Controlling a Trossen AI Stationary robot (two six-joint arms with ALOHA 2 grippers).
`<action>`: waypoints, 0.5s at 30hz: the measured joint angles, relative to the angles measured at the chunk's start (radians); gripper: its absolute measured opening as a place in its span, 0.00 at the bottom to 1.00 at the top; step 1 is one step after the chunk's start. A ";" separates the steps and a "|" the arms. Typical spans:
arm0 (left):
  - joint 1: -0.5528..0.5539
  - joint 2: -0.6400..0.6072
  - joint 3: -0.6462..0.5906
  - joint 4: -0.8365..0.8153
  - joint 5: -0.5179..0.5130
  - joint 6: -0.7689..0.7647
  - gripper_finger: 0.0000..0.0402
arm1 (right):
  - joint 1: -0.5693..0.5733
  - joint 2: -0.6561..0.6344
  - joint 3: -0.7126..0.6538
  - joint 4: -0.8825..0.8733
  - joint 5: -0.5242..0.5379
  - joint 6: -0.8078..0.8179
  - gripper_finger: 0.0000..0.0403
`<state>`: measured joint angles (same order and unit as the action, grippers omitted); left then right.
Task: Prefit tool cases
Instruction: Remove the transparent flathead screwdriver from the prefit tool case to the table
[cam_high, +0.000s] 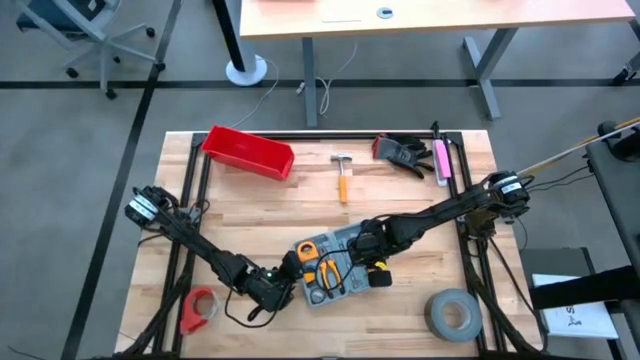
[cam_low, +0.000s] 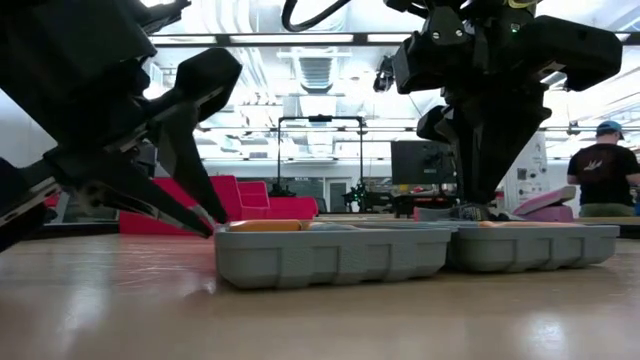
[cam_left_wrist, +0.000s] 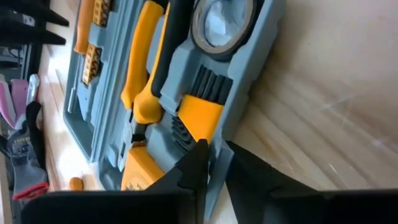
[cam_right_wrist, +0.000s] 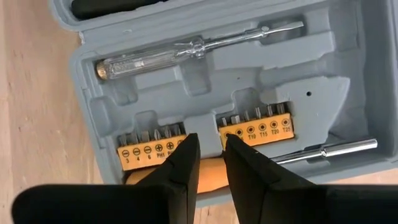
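You've got the wooden table (cam_high: 400, 200) under you, and the tool case (cam_high: 330, 262) lies open and flat near its front middle. Your left gripper (cam_left_wrist: 213, 163) sits at the case's left edge, fingers (cam_left_wrist: 193, 168) narrowed to a slim gap straddling the case's rim. Your right gripper (cam_right_wrist: 208, 155) hangs over the other half, jaws almost together just above the 2 yellow bit strips (cam_right_wrist: 205, 138), holding nothing you can see. Beside them lies the clear-handled screwdriver (cam_right_wrist: 186, 51).

High looks down, low level across; 2 wrists close over the tool case (cam_high: 330, 262)
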<state>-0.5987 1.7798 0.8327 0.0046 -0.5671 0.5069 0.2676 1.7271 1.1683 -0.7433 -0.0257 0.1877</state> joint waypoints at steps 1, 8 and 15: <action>0.000 0.000 0.000 -0.006 -0.002 -0.007 0.12 | 0.000 0.000 0.000 0.000 0.000 0.001 0.14; 0.000 -0.002 0.000 -0.016 -0.020 -0.022 0.04 | 0.000 0.000 0.000 0.002 0.000 0.028 0.18; 0.002 -0.004 -0.003 -0.023 -0.030 0.023 0.05 | 0.008 0.000 0.000 0.002 0.000 0.111 0.19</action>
<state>-0.5972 1.7760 0.8295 -0.0185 -0.5972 0.5302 0.2751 1.7271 1.1683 -0.7415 -0.0256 0.2983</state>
